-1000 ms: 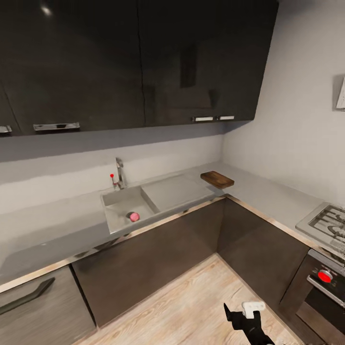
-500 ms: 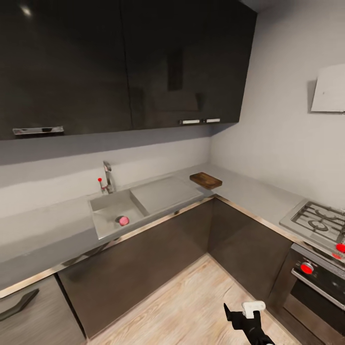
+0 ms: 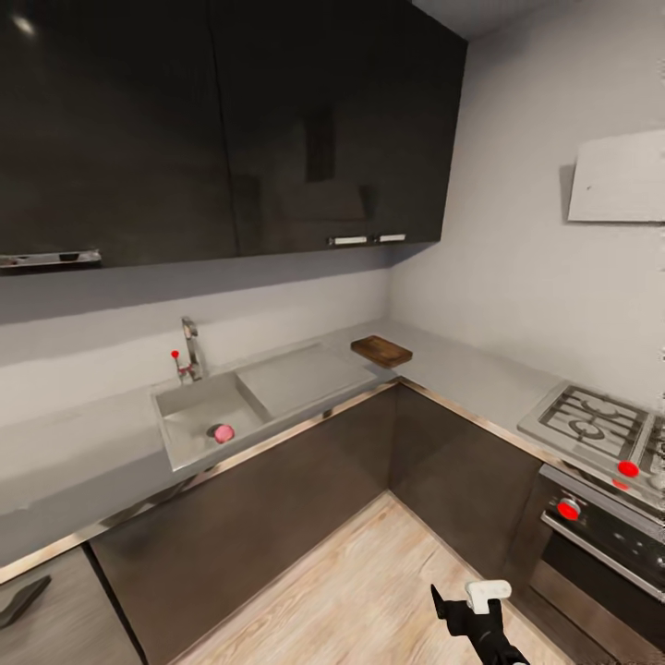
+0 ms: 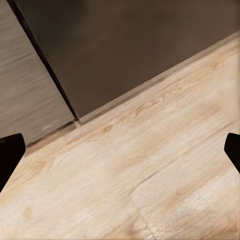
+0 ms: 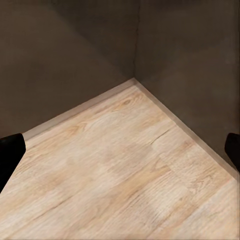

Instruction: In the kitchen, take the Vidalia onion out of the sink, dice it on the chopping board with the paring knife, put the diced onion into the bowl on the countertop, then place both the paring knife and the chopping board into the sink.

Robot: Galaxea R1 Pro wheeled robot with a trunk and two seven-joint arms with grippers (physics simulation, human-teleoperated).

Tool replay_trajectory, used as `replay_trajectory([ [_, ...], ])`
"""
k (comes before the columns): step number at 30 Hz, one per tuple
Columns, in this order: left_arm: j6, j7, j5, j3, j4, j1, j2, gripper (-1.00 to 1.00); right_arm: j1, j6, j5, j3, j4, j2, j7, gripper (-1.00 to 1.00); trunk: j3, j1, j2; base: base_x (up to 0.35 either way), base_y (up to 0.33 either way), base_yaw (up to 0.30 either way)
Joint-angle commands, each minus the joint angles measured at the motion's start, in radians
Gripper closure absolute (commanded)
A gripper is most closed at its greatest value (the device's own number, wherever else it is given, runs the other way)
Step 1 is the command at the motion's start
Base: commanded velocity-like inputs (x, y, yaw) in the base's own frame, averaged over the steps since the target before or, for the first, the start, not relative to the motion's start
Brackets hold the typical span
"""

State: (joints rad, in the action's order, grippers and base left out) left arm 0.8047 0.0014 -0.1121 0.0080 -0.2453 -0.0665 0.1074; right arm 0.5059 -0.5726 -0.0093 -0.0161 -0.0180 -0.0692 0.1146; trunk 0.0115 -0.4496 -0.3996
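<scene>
Panning rightward, my head camera is bringing more of the stove [image 3: 591,420] into frame. From it I'm seeing the onion [image 3: 222,433] lying in the sink [image 3: 199,406], the chopping board [image 3: 380,351] at the counter corner, and the right gripper [image 3: 469,605] hanging low.

Both wrist cameras are showing wood floor [image 4: 150,175] and cabinet bases [image 5: 90,50], fingertips [image 4: 10,155] spread wide on each.

A home kitchen: an L-shaped grey countertop [image 3: 462,369] runs along two walls over dark base cabinets [image 3: 277,499], with glossy black wall cabinets [image 3: 231,129] above. A sink [image 3: 199,416] with a faucet [image 3: 189,346] is set into one run, and a gas stove [image 3: 591,420] with red knobs over an oven [image 3: 600,554] stands on the other. A chopping board [image 3: 380,350] lies in the corner, and the floor [image 3: 369,591] is pale wood plank.
</scene>
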Motion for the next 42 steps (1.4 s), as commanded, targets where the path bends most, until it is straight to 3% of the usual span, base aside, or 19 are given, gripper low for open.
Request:
replay_trajectory([
  [1, 0.001, 0.0, -0.003, 0.0, -0.002, -0.001, 0.0, -1.0, 0.0, -0.003, -0.001, -0.002, 0.001, 0.0, 0.005, -1.0, 0.001, 0.0, 0.0, 0.0, 0.0, -0.118],
  [20, 0.001, 0.0, -0.003, 0.0, -0.001, -0.001, 0.0, -1.0, 0.0, -0.002, -0.001, -0.002, 0.001, 0.002, 0.005, -1.0, 0.026, 0.0, 0.0, 0.0, 0.0, -0.095],
  [25, 0.001, 0.0, -0.003, 0.0, 0.0, -0.001, 0.0, -1.0, 0.0, 0.032, -0.001, -0.003, 0.0, 0.001, 0.006, -1.0, 0.032, 0.0, 0.0, 0.0, 0.0, -0.089],
  [42, 0.001, 0.0, -0.003, 0.0, 0.0, -0.001, 0.0, -1.0, 0.0, 0.052, -0.001, -0.004, 0.0, 0.002, 0.007, -1.0, 0.016, 0.0, 0.0, 0.0, 0.0, -0.182],
])
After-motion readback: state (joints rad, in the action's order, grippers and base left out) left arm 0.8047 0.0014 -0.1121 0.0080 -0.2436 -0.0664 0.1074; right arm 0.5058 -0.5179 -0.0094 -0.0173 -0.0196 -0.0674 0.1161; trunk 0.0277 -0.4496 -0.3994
